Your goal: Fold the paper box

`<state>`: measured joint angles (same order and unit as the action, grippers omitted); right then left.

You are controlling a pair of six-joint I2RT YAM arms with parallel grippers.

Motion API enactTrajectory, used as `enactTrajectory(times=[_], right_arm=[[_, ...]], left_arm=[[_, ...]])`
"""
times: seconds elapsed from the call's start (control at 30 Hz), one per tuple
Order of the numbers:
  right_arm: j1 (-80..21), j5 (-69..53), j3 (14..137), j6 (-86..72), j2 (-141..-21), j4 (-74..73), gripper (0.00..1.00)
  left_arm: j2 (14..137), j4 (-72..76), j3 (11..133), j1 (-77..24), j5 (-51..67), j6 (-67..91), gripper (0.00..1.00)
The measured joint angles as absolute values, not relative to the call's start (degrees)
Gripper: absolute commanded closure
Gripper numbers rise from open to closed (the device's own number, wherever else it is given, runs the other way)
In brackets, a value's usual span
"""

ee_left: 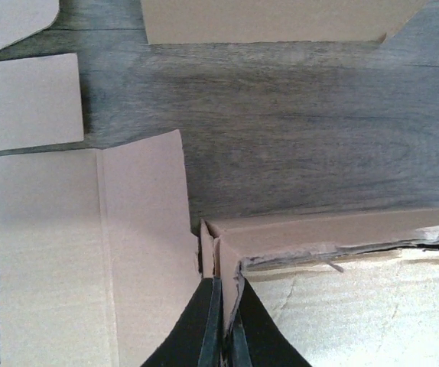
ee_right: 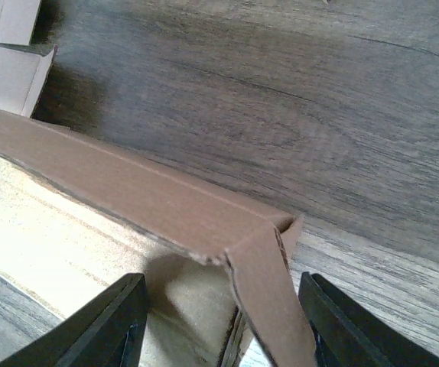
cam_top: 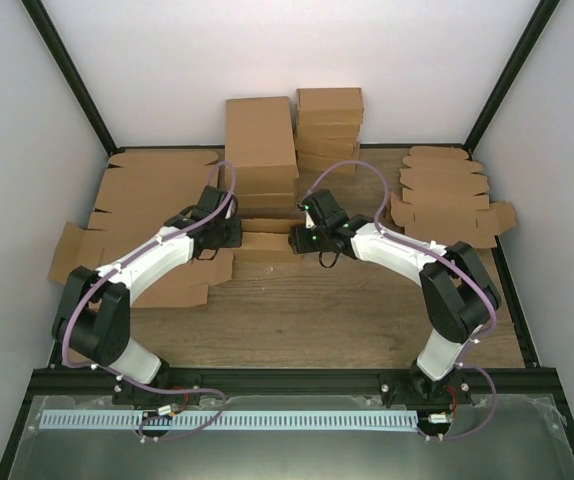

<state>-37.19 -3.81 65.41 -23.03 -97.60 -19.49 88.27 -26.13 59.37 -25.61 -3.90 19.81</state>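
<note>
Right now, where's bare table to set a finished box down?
Best: bare wood in front of the paper box, bordered by the left arm, the right arm and the near edge. A narrower strip lies between the back stacks and the flat blanks at right. Crowded: flat cardboard covers the left side; stacks fill back centre.

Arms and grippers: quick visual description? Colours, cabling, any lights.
Both alike: left arm and right arm have white link shells, black joints and bases, loose purple cables looping alongside. Green lights glow at the right wrist. The gripper fingers are black, tapered wedges.
</note>
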Motion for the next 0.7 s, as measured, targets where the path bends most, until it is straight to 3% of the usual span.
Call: enactTrajectory(times=[0.5, 0.6, 0.7], right_arm=[[-37.2, -3.8, 65.8, -23.2, -97.9, -19.4, 0.44], [-37.2, -3.9, 65.8, -23.2, -97.9, -19.4, 0.44], [-37.1, -3.9, 65.8, -23.2, -97.9, -19.4, 0.44]], left_arm=[[86.4, -23.3, 56.0, -25.6, -3.3, 21.2, 0.95], [85.6, -20.9, 54.2, -25.6, -2.9, 22.3, 0.92], [85.0, -19.3, 52.9, -25.6, -2.5, 23.3, 0.83]])
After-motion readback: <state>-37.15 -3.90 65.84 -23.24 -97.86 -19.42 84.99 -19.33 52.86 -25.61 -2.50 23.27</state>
